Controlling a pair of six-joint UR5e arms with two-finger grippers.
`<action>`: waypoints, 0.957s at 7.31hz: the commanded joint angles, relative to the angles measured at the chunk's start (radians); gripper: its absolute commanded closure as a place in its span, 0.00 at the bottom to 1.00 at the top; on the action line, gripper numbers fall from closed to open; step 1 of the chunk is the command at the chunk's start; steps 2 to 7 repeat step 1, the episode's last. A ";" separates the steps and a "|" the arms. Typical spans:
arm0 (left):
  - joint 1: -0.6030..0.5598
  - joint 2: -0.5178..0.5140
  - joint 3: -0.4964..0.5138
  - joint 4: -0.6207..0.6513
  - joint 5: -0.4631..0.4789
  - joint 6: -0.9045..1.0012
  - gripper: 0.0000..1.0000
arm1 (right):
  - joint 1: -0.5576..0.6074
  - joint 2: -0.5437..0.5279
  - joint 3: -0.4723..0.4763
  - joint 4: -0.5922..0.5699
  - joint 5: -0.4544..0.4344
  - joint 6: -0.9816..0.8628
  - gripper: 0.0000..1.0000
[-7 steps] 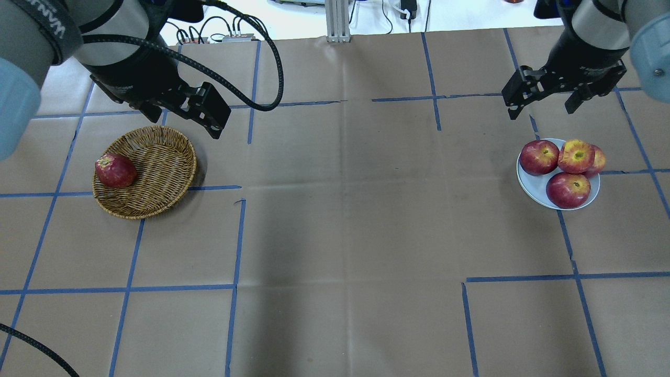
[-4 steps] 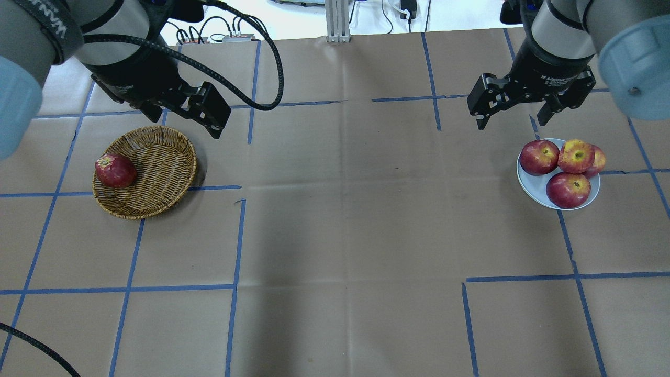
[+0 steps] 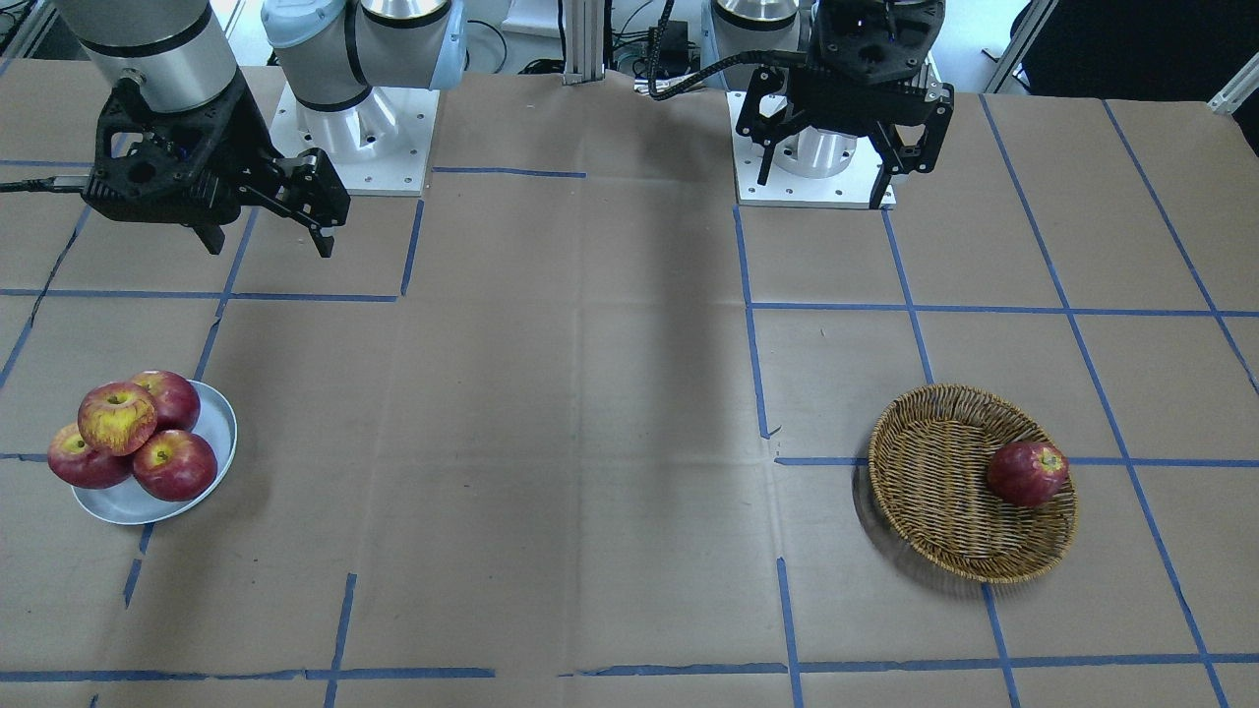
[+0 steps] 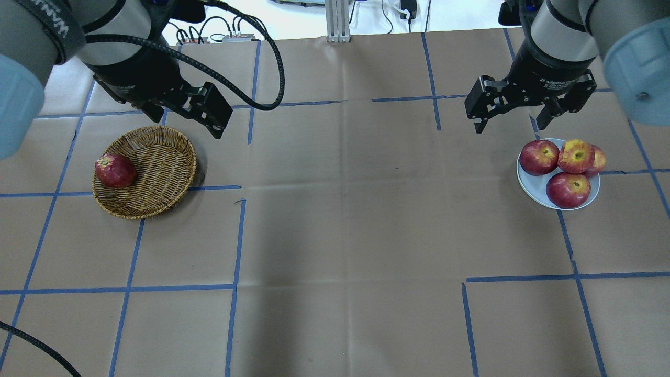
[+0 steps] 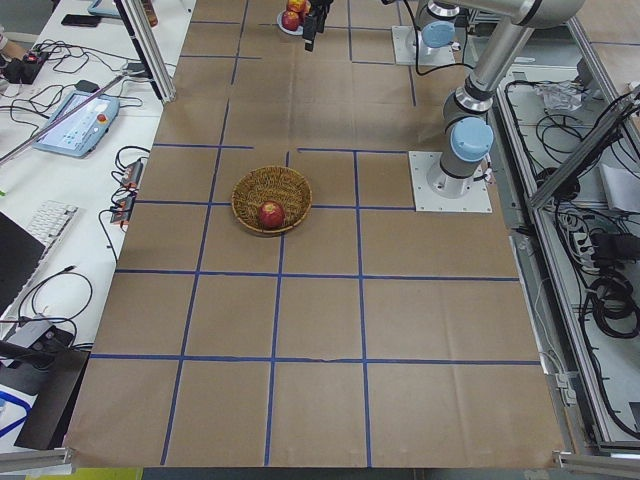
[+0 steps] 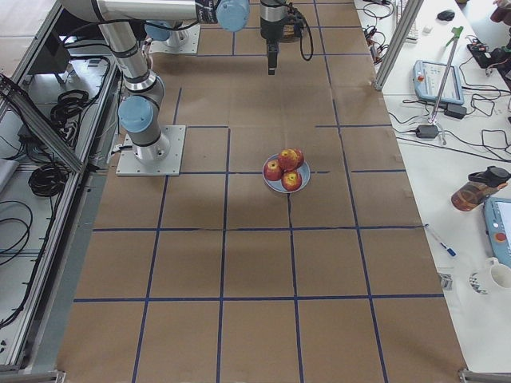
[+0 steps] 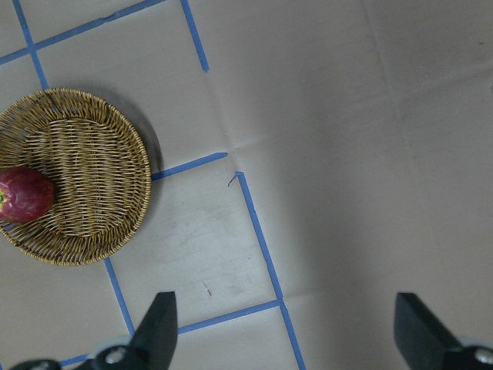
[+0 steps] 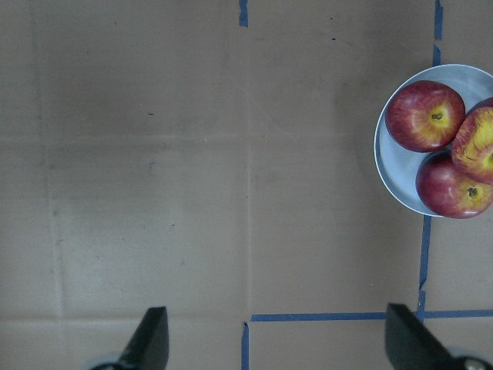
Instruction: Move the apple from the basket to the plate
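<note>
The yellow-streaked apple point(image 4: 576, 155) lies on top of three darker red apples on the pale blue plate point(image 4: 528, 184) at the right. It also shows in the front view point(image 3: 117, 417) and the right wrist view point(image 8: 477, 145). The wicker basket point(image 4: 162, 162) at the left holds one dark red apple point(image 4: 115, 170). My left gripper point(image 4: 183, 118) is open and empty, above the table just behind the basket. My right gripper point(image 4: 509, 123) is open and empty, behind and to the left of the plate.
Brown paper with blue tape grid lines covers the table point(image 4: 340, 220). The arm bases point(image 3: 816, 157) stand at the robot's side. Monitors, cables and a teach pendant point(image 5: 70, 120) lie on side benches beyond the table's ends.
My right gripper has moved left, away from the spot behind the plate, and stays open. The left gripper, the basket and the apples have barely moved.
</note>
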 commanded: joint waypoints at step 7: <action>0.000 0.000 0.000 0.000 -0.002 0.000 0.00 | 0.000 -0.002 0.002 0.001 0.001 -0.001 0.00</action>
